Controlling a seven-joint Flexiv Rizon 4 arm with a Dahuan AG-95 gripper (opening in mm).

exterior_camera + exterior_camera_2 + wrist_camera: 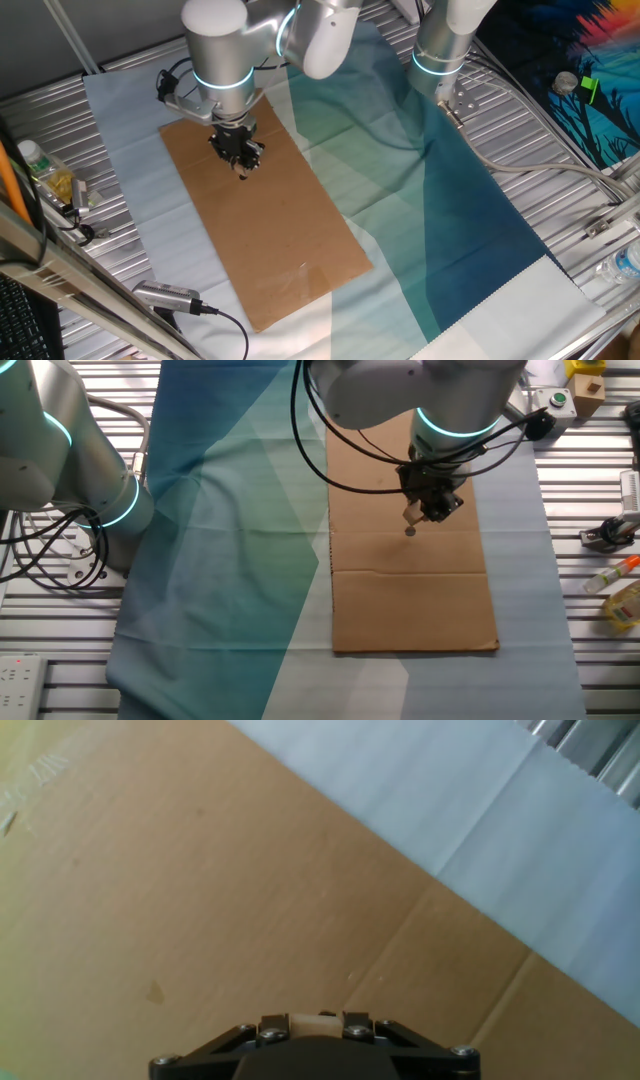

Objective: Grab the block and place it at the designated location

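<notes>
My gripper (pixel 412 516) hangs over the upper middle of the brown cardboard sheet (pixel 410 600), shut on the small light-tan block (pixel 312 1023). In the hand view the block shows as a tan face wedged between the two black fingers (pixel 275 1025) at the bottom edge. The other fixed view shows the block (pixel 411 513) at the fingertips, a little above the sheet. The small black dot (pixel 409 531) is on the block's lower end. In one fixed view the gripper (pixel 242 168) stands over the sheet's far end and the dot shows at the fingertips.
A blue-green cloth (pixel 230 540) covers the table beside the cardboard. A second arm's base (pixel 440 50) stands on it. Bottles (pixel 45 175), a button box (pixel 553 402), a cable plug (pixel 170 297) and small tools (pixel 612 535) lie at the table's edges.
</notes>
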